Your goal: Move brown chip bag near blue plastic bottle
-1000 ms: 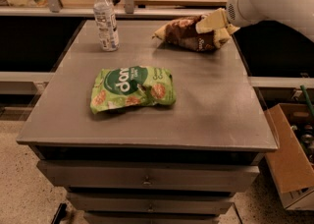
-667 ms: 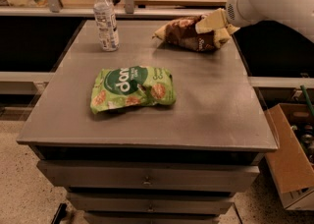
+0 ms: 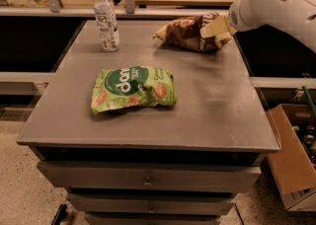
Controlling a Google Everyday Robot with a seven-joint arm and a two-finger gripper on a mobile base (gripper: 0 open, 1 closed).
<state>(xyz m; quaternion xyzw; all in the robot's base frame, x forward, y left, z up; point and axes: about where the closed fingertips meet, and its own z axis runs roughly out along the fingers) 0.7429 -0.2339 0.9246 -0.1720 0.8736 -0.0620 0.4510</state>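
Brown chip bag (image 3: pixel 188 32), pincer (image 3: pixel 217 27) open at right end

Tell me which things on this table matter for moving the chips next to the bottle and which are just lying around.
For the job: brown chip bag; blue plastic bottle; gripper, open at the bag's right end at the table's far right.
Lying about: green chip bag; cardboard box on the floor.
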